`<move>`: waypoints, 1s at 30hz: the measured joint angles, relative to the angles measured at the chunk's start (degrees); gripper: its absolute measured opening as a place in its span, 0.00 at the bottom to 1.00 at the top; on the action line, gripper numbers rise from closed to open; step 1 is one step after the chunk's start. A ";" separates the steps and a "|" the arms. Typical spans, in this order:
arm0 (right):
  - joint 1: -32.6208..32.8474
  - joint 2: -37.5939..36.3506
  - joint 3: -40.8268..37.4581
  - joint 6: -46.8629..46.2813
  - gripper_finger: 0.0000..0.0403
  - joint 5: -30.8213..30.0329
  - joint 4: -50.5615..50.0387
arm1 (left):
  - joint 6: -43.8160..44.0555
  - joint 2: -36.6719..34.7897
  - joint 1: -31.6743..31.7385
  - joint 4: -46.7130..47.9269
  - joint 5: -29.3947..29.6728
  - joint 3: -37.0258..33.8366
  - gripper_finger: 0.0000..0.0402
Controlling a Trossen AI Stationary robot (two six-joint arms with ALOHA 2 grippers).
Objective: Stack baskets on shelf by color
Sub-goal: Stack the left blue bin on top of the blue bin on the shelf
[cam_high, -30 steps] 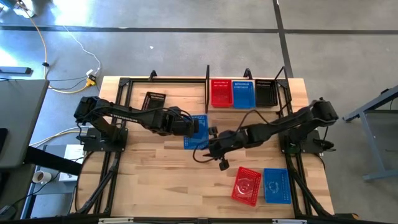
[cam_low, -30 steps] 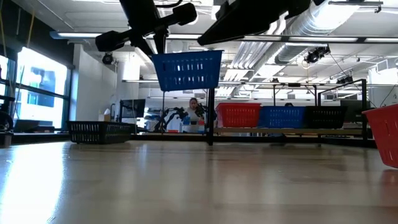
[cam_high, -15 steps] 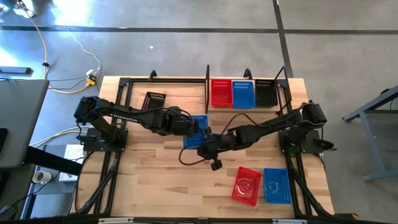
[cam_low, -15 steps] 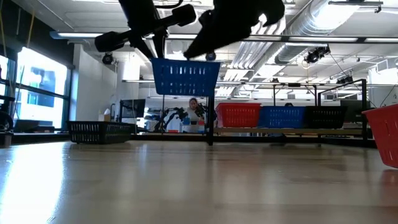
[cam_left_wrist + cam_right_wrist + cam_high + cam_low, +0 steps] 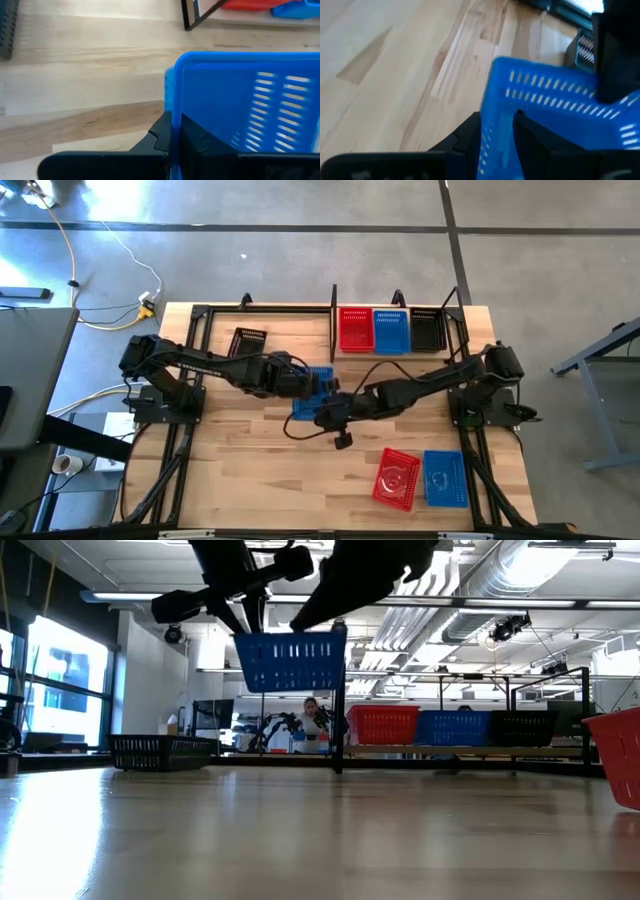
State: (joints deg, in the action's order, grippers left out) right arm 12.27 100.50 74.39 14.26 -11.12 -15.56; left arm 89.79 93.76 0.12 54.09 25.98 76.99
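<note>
A blue basket (image 5: 318,392) hangs in the air over the table's middle, and in the low view this blue basket (image 5: 290,662) shows well above the wood. My left gripper (image 5: 303,385) is shut on the side of it that faces the table's left. My right gripper (image 5: 327,412) is open at the basket's near right corner; its fingers (image 5: 470,137) stand on either side of a perforated wall (image 5: 496,130), and I cannot tell whether they touch it. The shelf (image 5: 335,330) at the far edge holds a red basket (image 5: 354,330), a blue one (image 5: 391,331) and a black one (image 5: 426,330) side by side. My left gripper pinches the basket's upright wall (image 5: 176,117) between its two fingers, one finger inside the basket and one outside, close to a corner. The fingers come slanting down from the table's left. The basket is lifted clear of the table and hangs about level.
A black basket (image 5: 248,340) lies on the table at the far left. A red basket (image 5: 397,477) and a blue basket (image 5: 445,478) lie side by side near the front right corner. Black frame rails run along the table's left and right sides. A person shows far off in the room.
My right gripper has gone toward the table's left and a little toward its far edge, up to the held blue basket, and its fingers now stand around the basket's wall. The left gripper keeps its hold on the basket, which stays in the air.
</note>
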 joint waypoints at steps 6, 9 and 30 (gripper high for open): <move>-1.58 0.52 -0.22 -3.86 0.24 2.75 -1.92 | -1.62 0.00 0.52 -0.33 -0.02 0.00 0.00; -1.34 0.44 -0.20 -4.57 0.24 2.98 -1.76 | -2.91 0.00 1.06 -0.49 -0.59 0.00 0.00; -0.83 -1.10 -0.18 -9.75 0.24 4.06 -2.63 | -5.53 0.00 2.23 -1.73 -0.04 -0.13 0.00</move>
State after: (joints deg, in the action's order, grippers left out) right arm 11.44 99.39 74.22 4.51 -7.06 -18.19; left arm 84.26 93.76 2.35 52.36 25.93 76.86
